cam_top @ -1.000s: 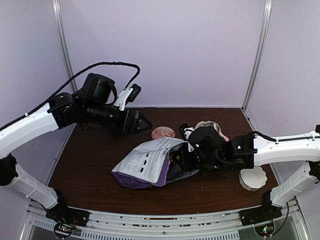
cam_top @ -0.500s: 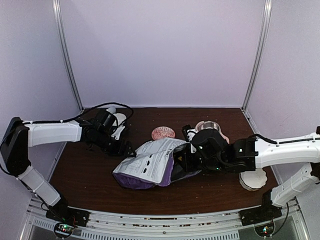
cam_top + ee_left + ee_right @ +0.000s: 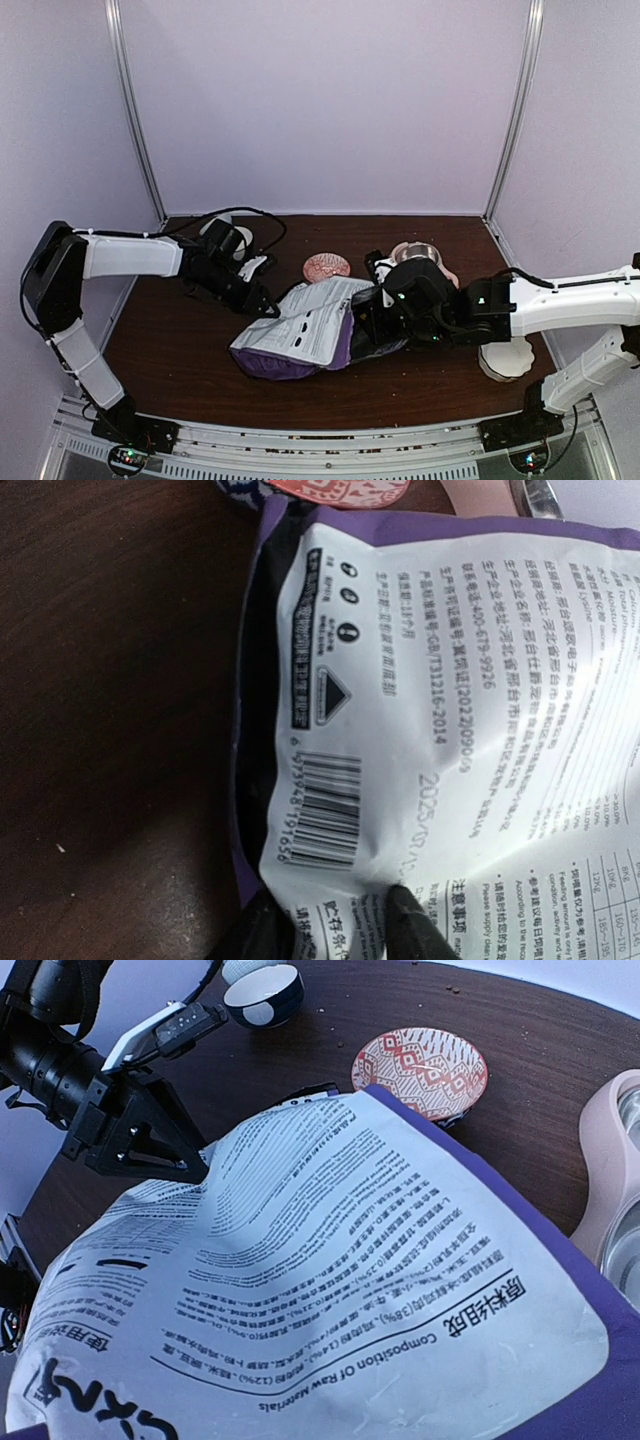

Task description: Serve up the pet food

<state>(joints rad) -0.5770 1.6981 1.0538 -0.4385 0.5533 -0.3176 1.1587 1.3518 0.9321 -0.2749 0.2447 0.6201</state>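
Opening the bag looks like the step in hand: the left gripper (image 3: pixel 337 925) is closing on the 10 o'clock edge of the purple bag (image 3: pixel 300 335), the right gripper (image 3: pixel 375 318) at 3 o'clock is hidden so I cannot tell its grip, and the pet food, unseen, is presumably inside, so next comes a firm pinch.

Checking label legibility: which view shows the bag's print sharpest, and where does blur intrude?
Left wrist: bag print crisp around the barcode, near fingertips blurred. Right wrist: print readable but upside down and warped by creases. Top external: text too small.
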